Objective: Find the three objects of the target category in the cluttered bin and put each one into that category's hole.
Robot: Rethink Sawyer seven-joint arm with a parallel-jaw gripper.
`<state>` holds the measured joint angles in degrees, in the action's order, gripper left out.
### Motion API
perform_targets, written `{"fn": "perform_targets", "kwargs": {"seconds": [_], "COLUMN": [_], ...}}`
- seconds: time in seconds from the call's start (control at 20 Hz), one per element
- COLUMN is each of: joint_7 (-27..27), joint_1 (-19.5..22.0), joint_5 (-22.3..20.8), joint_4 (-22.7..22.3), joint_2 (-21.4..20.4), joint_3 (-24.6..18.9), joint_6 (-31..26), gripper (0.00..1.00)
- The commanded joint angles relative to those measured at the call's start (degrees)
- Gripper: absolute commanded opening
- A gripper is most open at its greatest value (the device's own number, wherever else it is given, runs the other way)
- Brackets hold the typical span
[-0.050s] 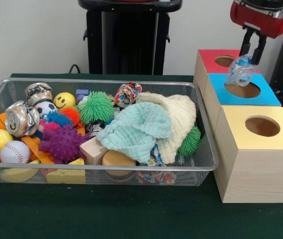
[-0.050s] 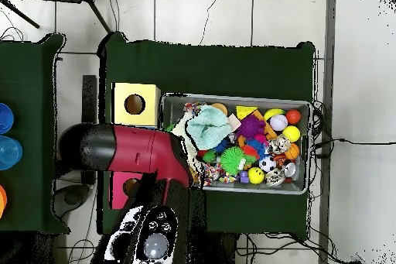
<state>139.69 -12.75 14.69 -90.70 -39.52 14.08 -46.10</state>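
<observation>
Front view: gripper clamps crushed bottle above blue box.

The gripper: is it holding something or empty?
Holding. The gripper is shut on a crumpled clear plastic bottle, hanging just above the blue box and its hole.

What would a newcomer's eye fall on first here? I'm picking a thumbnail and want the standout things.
First the wire bin crammed with bright toys, a mint cloth heaped across its middle and a crushed can at its left end. Next, the gripper holding a crumpled clear plastic piece above the blue-topped box, the middle of three boxes right of the bin.
</observation>
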Motion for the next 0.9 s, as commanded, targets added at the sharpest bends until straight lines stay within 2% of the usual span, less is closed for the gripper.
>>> {"fn": "perform_targets", "kwargs": {"seconds": [0.05,0.35,0.4,0.55,0.6,0.9], "joint_7": [10.1,10.0,10.3,11.1,9.5,9.9], "joint_1": [1.9,1.9,1.8,1.6,1.9,1.8], "joint_5": [1.2,1.4,1.6,2.1,1.4,1.5], "joint_4": [-1.3,-1.4,-1.4,-1.9,-1.6,-1.2], "joint_2": [2.1,2.1,2.1,2.1,2.0,2.6], "joint_3": [-1.2,-1.3,-1.2,-1.0,-1.2,-1.1], "joint_6": [3.7,3.6,3.2,4.9,4.6,4.8], "gripper": [0.0,0.0,1.0,1.0,1.0,1.0]}}
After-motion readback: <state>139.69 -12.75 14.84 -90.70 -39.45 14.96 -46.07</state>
